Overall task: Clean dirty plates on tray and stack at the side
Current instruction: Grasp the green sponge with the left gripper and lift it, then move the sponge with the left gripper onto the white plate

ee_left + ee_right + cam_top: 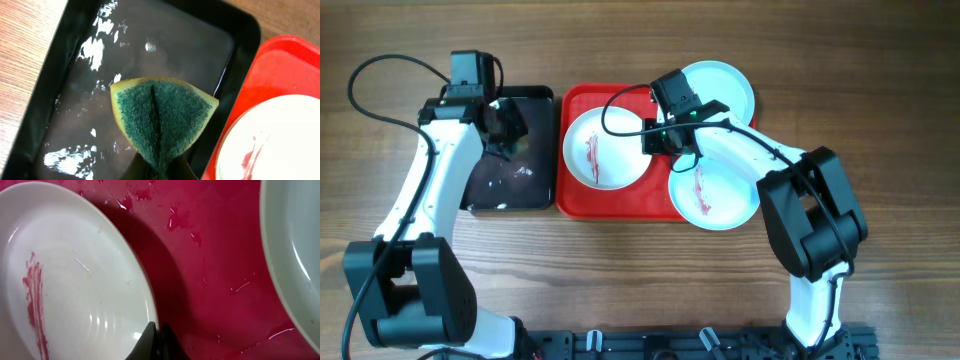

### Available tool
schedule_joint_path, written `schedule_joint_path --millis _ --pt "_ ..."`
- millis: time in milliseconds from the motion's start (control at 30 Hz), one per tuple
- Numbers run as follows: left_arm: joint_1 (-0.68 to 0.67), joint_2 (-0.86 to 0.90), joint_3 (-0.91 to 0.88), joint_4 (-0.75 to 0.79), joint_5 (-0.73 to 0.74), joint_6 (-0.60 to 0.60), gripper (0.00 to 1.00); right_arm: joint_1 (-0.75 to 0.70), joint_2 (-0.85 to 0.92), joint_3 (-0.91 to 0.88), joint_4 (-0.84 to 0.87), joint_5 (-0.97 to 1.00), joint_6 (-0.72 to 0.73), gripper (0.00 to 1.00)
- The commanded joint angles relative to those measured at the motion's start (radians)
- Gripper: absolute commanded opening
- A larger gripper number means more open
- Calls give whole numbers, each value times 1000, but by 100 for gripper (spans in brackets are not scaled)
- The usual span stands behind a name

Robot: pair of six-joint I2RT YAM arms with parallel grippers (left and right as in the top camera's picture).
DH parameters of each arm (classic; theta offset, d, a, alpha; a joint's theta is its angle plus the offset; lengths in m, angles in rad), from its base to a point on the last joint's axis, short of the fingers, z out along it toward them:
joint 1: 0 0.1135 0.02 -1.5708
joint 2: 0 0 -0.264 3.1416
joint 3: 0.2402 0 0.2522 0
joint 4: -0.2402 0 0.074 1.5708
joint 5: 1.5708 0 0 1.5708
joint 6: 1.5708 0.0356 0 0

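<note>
The white plate [603,148] with a red smear lies on the left half of the red tray [620,205]. My right gripper [655,140] is shut on its right rim; in the right wrist view the fingers [157,330] pinch the white plate's [75,280] edge above the wet tray [210,255]. A clean pale blue plate [725,85] sits at the tray's far right corner. A smeared pale blue plate [715,195] overlaps the near right corner. My left gripper [160,172] is shut on a green sponge [162,117] above the black tray [150,45].
The black tray [510,190] holds shallow water and stands directly left of the red tray. The white plate [270,140] and the red tray's rim [270,65] show at the right of the left wrist view. A pale blue plate's edge [295,245] is right of my right gripper.
</note>
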Motion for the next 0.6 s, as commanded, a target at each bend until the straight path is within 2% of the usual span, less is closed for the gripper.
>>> schedule_joint_path --millis 0,100,367,567 --pt "6 11 -1 -4 105 113 4 -8 26 19 -3 -42 -12 4" --pt "6 11 -1 -1 181 127 4 -18 26 19 -5 -72 -16 4" --pt "5 11 -2 -4 185 126 4 -44 26 19 -16 -132 -47 4" --pt "-54 11 -2 12 185 124 4 -43 26 19 -16 -133 -45 4"
